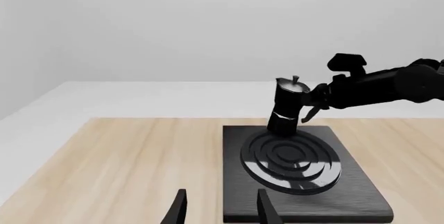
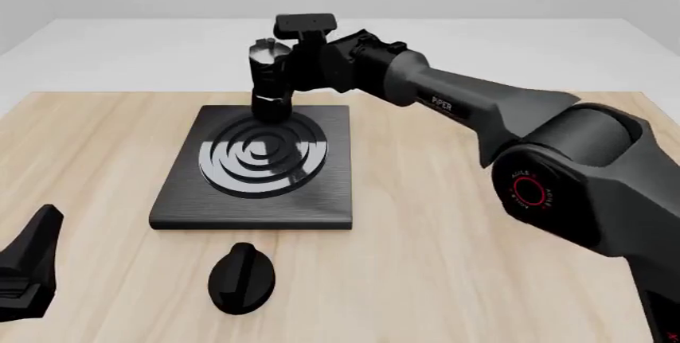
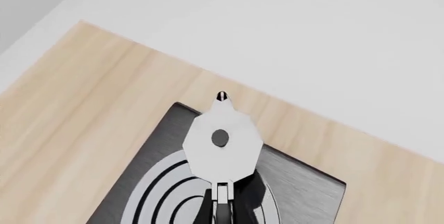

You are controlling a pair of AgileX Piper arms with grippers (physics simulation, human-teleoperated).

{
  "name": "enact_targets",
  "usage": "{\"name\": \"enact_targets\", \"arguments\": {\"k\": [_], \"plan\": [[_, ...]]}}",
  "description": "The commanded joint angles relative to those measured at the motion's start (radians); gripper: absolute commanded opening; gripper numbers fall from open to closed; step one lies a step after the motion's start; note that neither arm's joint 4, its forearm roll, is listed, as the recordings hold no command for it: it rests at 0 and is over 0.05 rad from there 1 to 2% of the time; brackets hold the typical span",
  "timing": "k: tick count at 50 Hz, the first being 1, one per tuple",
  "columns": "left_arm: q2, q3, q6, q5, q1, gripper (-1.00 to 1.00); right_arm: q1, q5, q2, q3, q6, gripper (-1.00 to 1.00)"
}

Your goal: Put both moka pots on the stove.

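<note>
One moka pot (image 2: 269, 80), black with a silvery lid, stands at the back edge of the stove's ring burner, slightly tilted. Whether it rests on the burner or hangs just above it is unclear. My right gripper (image 2: 291, 71) reaches in from the right and is shut on the pot's handle side. The left wrist view shows the same pot (image 1: 286, 105), the right gripper (image 1: 310, 107) and the stove (image 1: 361, 193). From the right wrist view I look down on the pot's lid (image 3: 220, 142). The stove (image 2: 181, 200) is a flat black slab. My left gripper (image 1: 222, 211) is open and empty, near the stove's front.
A black oval knob (image 2: 241, 277) lies on the wooden table (image 2: 425, 263) just in front of the stove. The left gripper (image 2: 30, 267) sits at the near left corner. The right arm (image 2: 552, 144) spans the right half of the table.
</note>
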Motion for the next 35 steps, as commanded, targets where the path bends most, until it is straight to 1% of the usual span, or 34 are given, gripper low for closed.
{"name": "enact_targets", "arguments": {"k": [1, 10, 14, 15, 22, 28, 35], "plan": [[0.001, 0.002, 0.0, -0.003, 0.0, 1.0, 0.017, -0.042, -0.054, 0.068, -0.002, -1.0], [-0.001, 0.002, 0.0, -0.001, 0.0, 1.0, 0.013, -0.043, -0.05, 0.065, -0.009, -1.0], [0.0, 0.001, 0.0, -0.001, 0.0, 1.0, 0.026, -0.056, -0.066, 0.088, -0.008, -1.0], [-0.001, 0.001, 0.0, -0.001, 0.0, 1.0, 0.03, -0.057, -0.066, 0.091, -0.005, 1.0], [-0.001, 0.001, 0.0, 0.0, 0.0, 1.0, 0.034, -0.059, -0.072, 0.091, 0.012, 1.0], [0.0, 0.001, 0.0, -0.001, 0.0, 1.0, 0.04, -0.062, -0.085, 0.1, 0.006, 1.0], [-0.001, 0.001, 0.0, -0.001, 0.0, 1.0, 0.034, -0.064, -0.099, 0.108, 0.012, 1.0]]}}
